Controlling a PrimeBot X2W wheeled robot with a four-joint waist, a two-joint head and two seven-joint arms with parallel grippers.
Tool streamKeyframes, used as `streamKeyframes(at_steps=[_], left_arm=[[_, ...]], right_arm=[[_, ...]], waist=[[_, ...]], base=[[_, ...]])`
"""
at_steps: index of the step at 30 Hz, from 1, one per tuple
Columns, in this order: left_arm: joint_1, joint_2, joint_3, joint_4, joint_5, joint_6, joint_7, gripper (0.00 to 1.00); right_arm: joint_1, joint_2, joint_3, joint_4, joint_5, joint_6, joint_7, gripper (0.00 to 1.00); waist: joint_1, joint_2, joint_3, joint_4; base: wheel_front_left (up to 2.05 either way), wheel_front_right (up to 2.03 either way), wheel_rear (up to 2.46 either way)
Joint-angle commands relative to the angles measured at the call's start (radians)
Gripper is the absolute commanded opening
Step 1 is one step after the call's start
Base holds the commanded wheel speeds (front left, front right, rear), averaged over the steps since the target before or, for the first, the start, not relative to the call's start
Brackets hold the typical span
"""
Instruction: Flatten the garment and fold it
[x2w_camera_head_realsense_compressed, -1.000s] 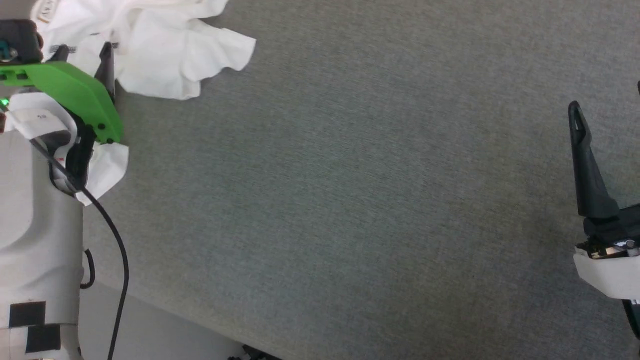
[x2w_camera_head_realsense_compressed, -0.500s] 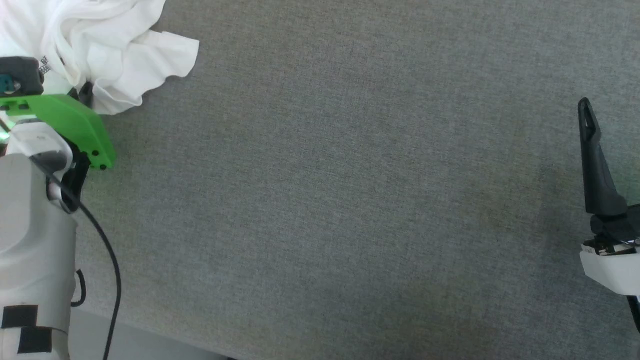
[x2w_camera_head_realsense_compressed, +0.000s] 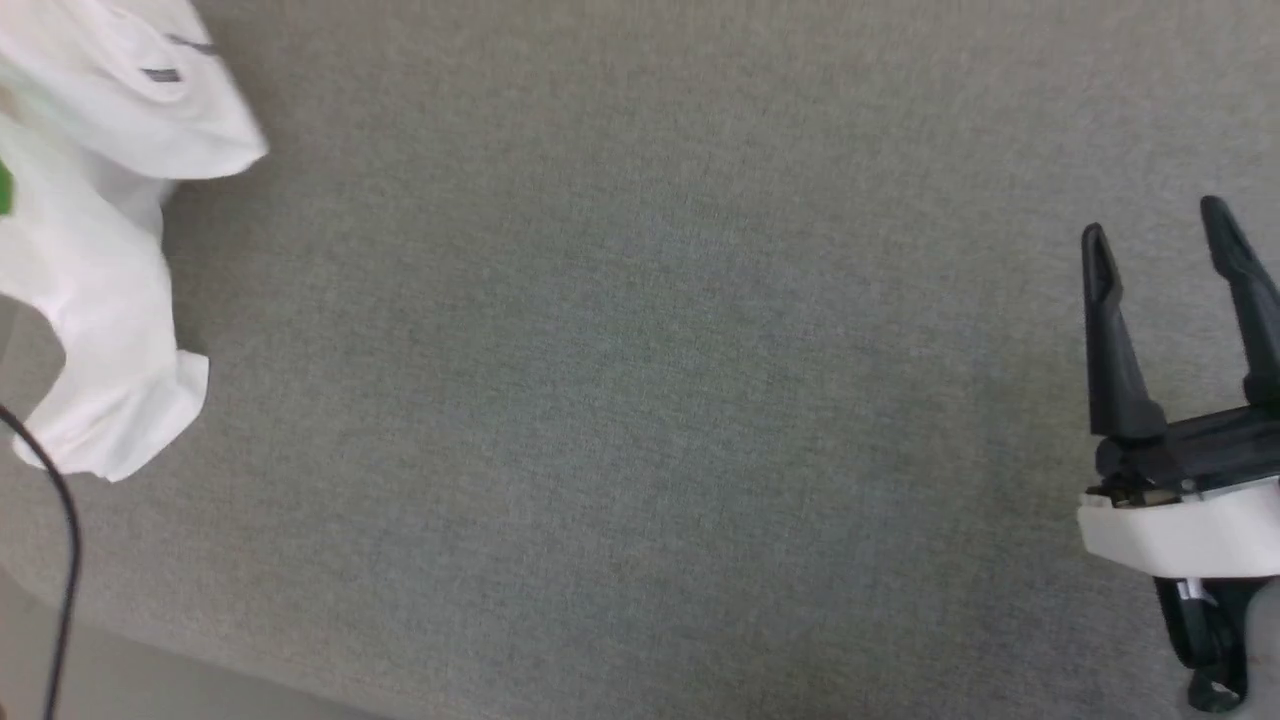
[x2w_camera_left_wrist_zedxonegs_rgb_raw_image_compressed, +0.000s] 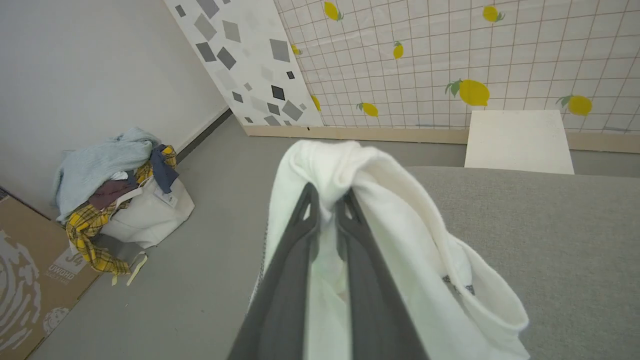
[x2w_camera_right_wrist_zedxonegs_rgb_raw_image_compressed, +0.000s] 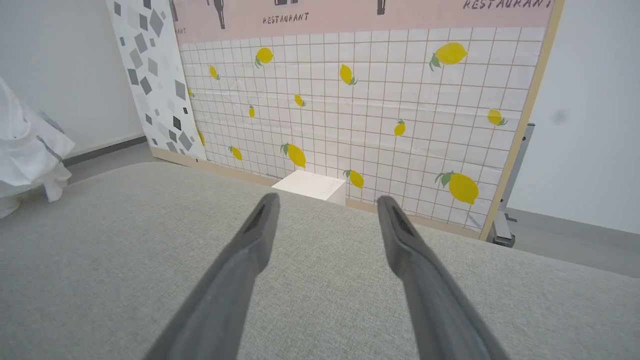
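at the far left edge of the grey surface (x2w_camera_head_realsense_compressed: 640, 400), the garment (x2w_camera_head_realsense_compressed: 110, 250) hangs bunched from the left gripper (x2w_camera_left_wrist_zedxonegs_rgb_raw_image_compressed: 328, 194). its jaws are pinched together on a thick fold of the white cloth. the right gripper (x2w_camera_head_realsense_compressed: 1155, 222) hovers over the right side of the surface, jaws spread wide and holding nothing.

the main risk, as i judge it, is that the pinch takes a wad rather than a single hem or shoulder. the shirt may then come down twisted or doubled and refuse to lie flat. thin fabric could also slide out of so narrow a pinch if swung. the hanging part sits by the surface's left edge with the floor (x2w_camera_head_realsense_compressed: 150, 690) just beyond, so a release here could spill cloth over the side. a dark cable (x2w_camera_head_realsense_compressed: 62, 540) runs close by the cloth and might snag it.

room is plentiful, since the wide middle of the surface between the two grippers is open. a laundry pile (x2w_camera_left_wrist_zedxonegs_rgb_raw_image_compressed: 115, 190) on the floor and a white box (x2w_camera_left_wrist_zedxonegs_rgb_raw_image_compressed: 517, 142) past the far edge sit well apart.
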Motion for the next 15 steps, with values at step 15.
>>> streamKeyframes(at_steps=[15], left_arm=[[-0.235,0.005,-0.025,-0.367,-0.057,0.013,0.209,0.0]], right_arm=[[0.048,0.098,-0.081,0.167,0.017,-0.002,-0.12,1.0]], waist=[[0.0,0.0,-0.288,-0.112]], base=[[0.0,0.0,0.0]])
